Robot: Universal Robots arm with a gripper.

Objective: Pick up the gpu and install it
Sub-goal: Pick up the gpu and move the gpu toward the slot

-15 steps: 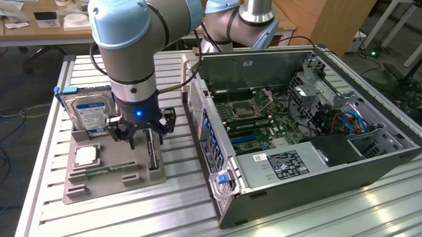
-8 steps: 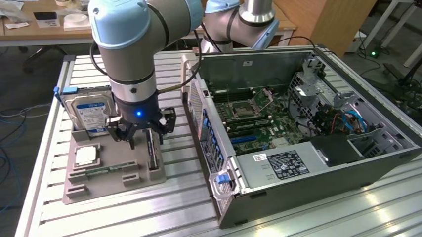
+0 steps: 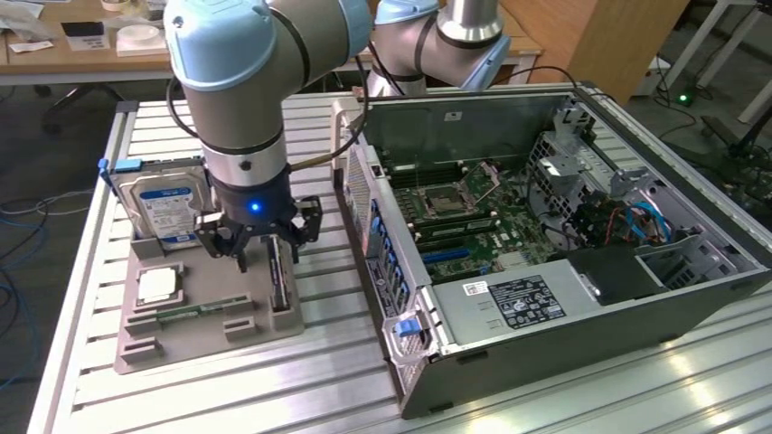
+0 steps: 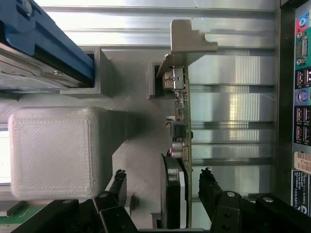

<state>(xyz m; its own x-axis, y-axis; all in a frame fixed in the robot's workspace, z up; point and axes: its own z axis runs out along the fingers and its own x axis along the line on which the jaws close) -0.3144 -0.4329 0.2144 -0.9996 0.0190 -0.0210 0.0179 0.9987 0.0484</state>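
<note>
My hand hovers, fingers apart, straddling the top edge of the upright gpu, with a clear gap on each side.

This was a robotics lab or engineering workshop, not a home. A grey and pale-blue jointed robot arm stood over a counter of ribbed, slotted aluminium profiles. On it a dark metal computer tower case lay open on its side, its green motherboard bare, beside a grey plastic parts holder (a white plastic block in the wrist view showed printed layer lines). Behind were light wooden desks strewn with small boxes, and loose blue cables trailed over the grey floor.
</note>
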